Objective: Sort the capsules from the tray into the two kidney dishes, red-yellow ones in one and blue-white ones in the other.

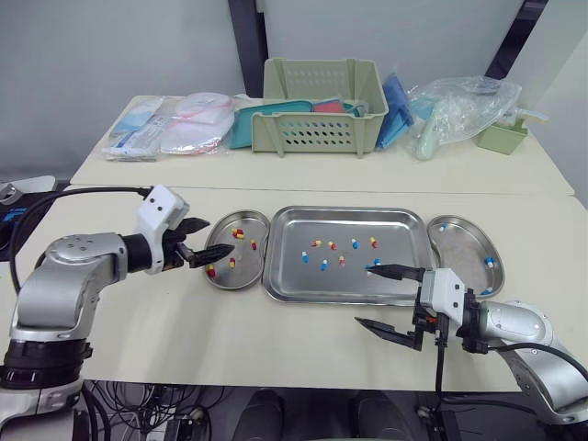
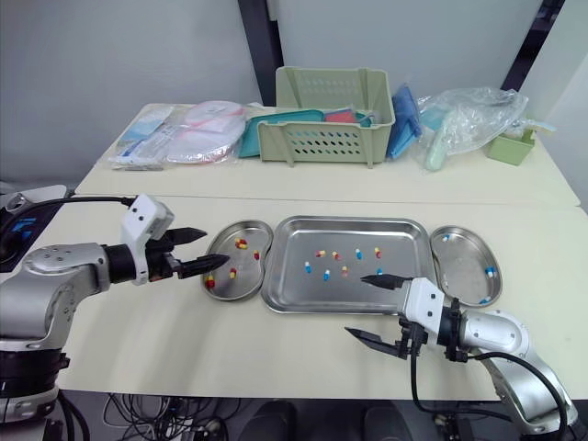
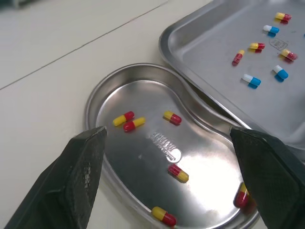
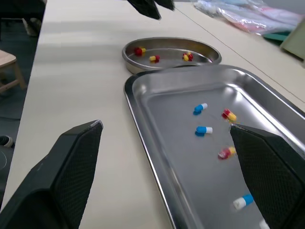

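Observation:
The steel tray [image 1: 404, 241] lies mid-table holding several loose capsules, red-yellow ones [image 1: 316, 243] and blue-white ones [image 1: 304, 257]. Left of it, a kidney dish [image 1: 241, 278] holds several red-yellow capsules [image 3: 128, 121]. The right-hand kidney dish [image 1: 464, 246] holds a few blue-white capsules [image 1: 489, 261]. My left gripper [image 1: 209, 239] hovers open over the left dish's outer side, nothing between its fingers [image 3: 81, 176]. My right gripper [image 1: 366, 295] stands open at the tray's front rim, one finger above the tray and the other over the table, empty.
On the back table stand a pale green basket [image 1: 323, 106], wrapped packets [image 1: 170, 129], a clear plastic bag [image 1: 459, 106] and a small green box [image 1: 501, 138]. The front edge of the near table runs closer to me than my right gripper.

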